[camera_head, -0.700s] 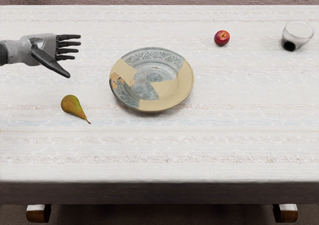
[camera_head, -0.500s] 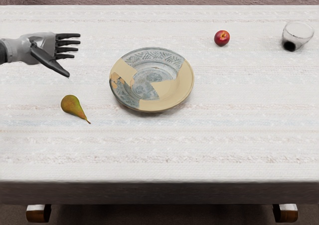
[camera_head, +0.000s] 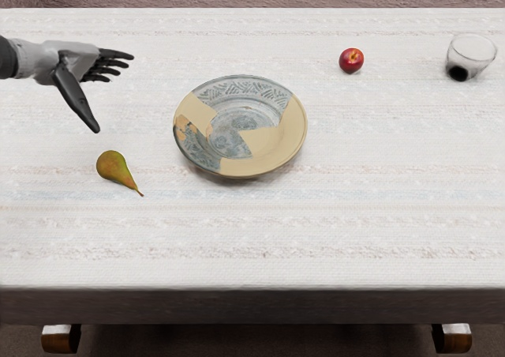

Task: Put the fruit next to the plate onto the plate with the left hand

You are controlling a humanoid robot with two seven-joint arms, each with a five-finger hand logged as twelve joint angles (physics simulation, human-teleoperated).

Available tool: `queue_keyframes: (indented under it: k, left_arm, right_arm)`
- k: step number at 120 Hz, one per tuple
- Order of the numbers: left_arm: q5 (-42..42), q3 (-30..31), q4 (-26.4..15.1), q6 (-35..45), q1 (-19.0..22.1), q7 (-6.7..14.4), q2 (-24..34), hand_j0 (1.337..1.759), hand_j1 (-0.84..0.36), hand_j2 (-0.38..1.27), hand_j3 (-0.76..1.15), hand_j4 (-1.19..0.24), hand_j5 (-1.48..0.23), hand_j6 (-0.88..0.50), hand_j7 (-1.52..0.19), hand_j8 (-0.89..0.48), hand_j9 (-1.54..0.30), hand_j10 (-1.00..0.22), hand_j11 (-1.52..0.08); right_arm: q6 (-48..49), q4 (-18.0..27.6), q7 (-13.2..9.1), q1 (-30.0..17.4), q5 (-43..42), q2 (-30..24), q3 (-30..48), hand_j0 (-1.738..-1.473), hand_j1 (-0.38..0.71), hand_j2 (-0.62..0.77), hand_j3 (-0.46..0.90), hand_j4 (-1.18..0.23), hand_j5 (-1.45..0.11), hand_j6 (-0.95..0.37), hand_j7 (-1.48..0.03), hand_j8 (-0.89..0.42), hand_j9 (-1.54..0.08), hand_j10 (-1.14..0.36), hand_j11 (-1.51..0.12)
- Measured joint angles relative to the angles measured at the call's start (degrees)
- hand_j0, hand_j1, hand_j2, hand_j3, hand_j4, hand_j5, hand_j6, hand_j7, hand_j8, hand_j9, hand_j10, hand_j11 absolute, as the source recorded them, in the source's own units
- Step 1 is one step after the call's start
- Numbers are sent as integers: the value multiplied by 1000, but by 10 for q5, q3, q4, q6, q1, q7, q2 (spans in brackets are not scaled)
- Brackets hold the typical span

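Pale striped cloth covered the table (camera_head: 316, 238) I was looking down on. At far left my left hand (camera_head: 76, 63) hung over it with its fingers (camera_head: 117, 56) spread and released, holding nothing, the thumb angled down. I saw the pear (camera_head: 117, 170) lying on the cloth below that hand in the picture, nearer me and apart from it, its stem pointing right. Near the pear's right sat the plate (camera_head: 293, 132), not touching it, its patterned face fully showing. Farther right lay a red apple (camera_head: 351, 60), then a glass cup (camera_head: 470, 57) with something dark inside.
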Motion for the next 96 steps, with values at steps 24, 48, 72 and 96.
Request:
queue_keyframes:
  k: [24,48,72,96]
  left_arm:
    - [75,3,-97,0,-13,-2,25,1658,349,1,0,-3,0,-4,0,-3,0,-2,0]
    - [144,7,-173,0,-14,-11,40,1658,349,1,0,-3,0,-4,0,-4,0,-3,0]
    - [219,15,-223,0,-14,-30,61,1658,349,0,0,-4,-1,-5,0,-4,0,-3,0]
    - [273,32,-269,0,-14,-35,86,1658,349,1,0,-4,-1,-5,0,-5,0,-3,0]
  right_arm:
    - [0,0,0,0,0,0,0,-1658,-320,-5,0,-24,-31,-24,-31,-24,-31,-24,-31]
    - [0,0,0,0,0,0,0,-1658,-320,-5,0,-24,-31,-24,-31,-24,-31,-24,-31]
    - [0,0,0,0,0,0,0,-1658,-320,-5,0,-24,-31,-24,-31,-24,-31,-24,-31]
    - [0,0,0,0,0,0,0,-1658,-320,-5,0,-24,-31,-24,-31,-24,-31,-24,-31]
